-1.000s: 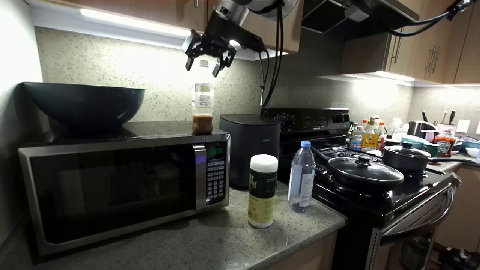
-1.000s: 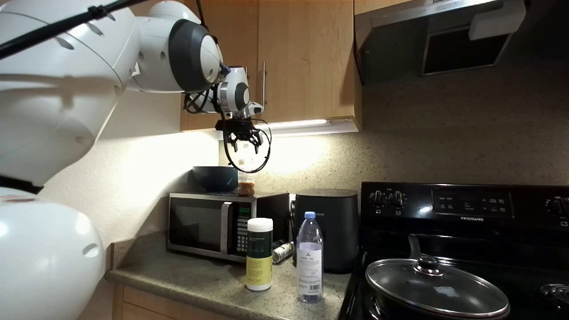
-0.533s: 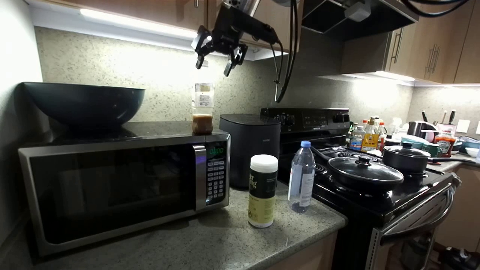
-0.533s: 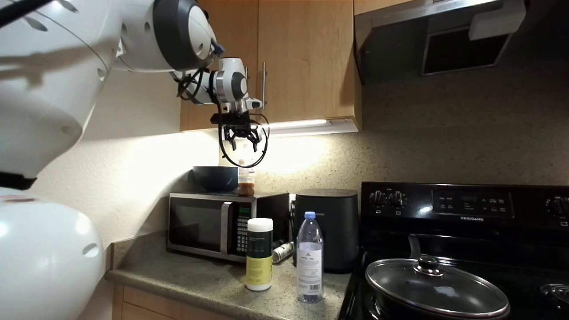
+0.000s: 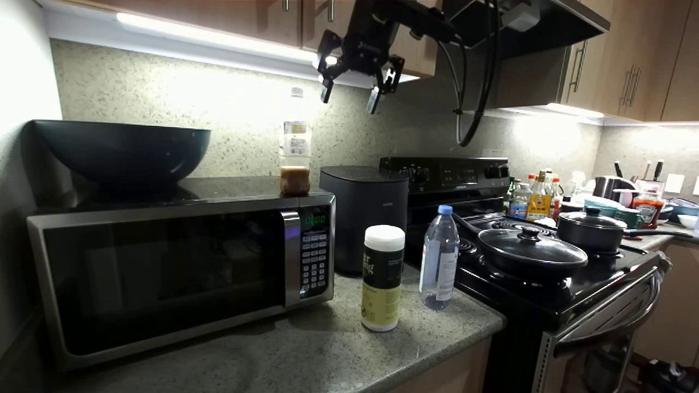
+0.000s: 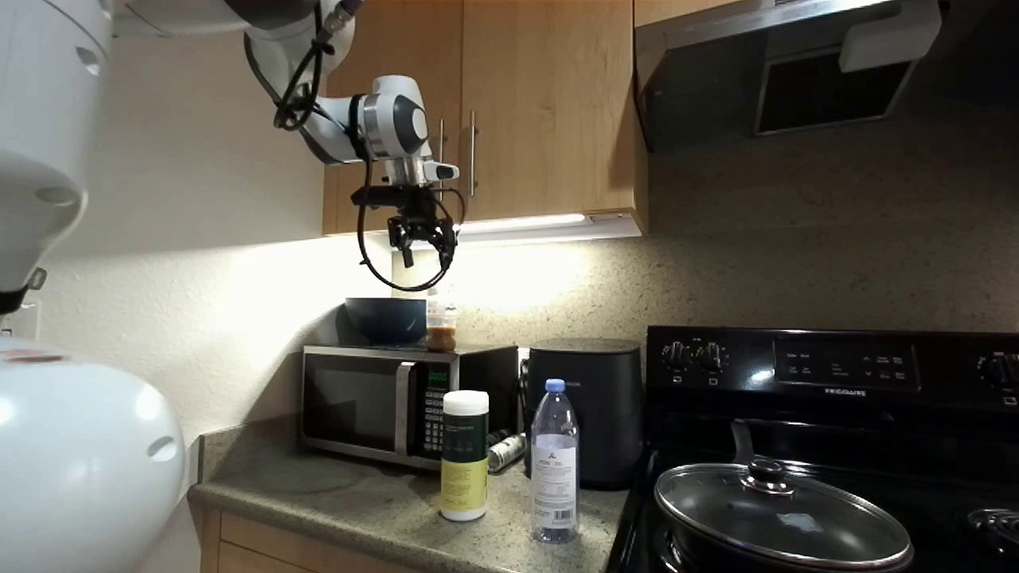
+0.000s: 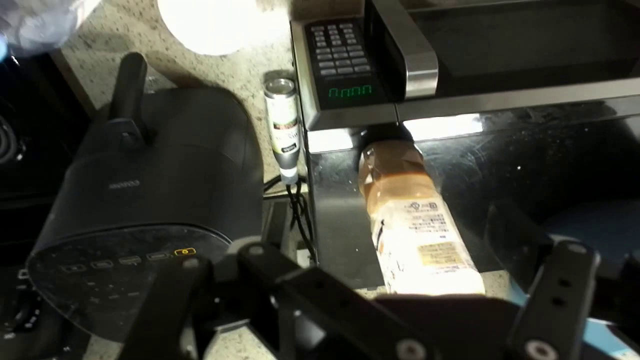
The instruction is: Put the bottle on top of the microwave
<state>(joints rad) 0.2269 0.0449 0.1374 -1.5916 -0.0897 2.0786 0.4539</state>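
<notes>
The bottle point(image 5: 295, 155), clear with a brown band low down and a pale cap, stands upright on the microwave point(image 5: 164, 273), on the front right corner of its top. The bottle point(image 6: 441, 334) and microwave point(image 6: 354, 398) also show in an exterior view. My gripper point(image 5: 349, 97) is open and empty, at about cap height to the right of the bottle in that view and apart from it. It also shows in an exterior view point(image 6: 427, 259), above the bottle. In the wrist view the bottle point(image 7: 415, 225) stands on the microwave top point(image 7: 340, 215); the gripper body hides its cap end.
A dark bowl point(image 5: 125, 150) sits on the microwave's left part. A black air fryer point(image 5: 363, 218) stands right of the microwave. A wipes canister point(image 5: 382, 278) and a blue-capped water bottle point(image 5: 439, 256) stand in front. Upper cabinets point(image 6: 549, 111) hang close to the gripper.
My open gripper has moved away from the bottle's cap, rightward in an exterior view and leftward and slightly up in an exterior view. The bottle has stayed on the microwave.
</notes>
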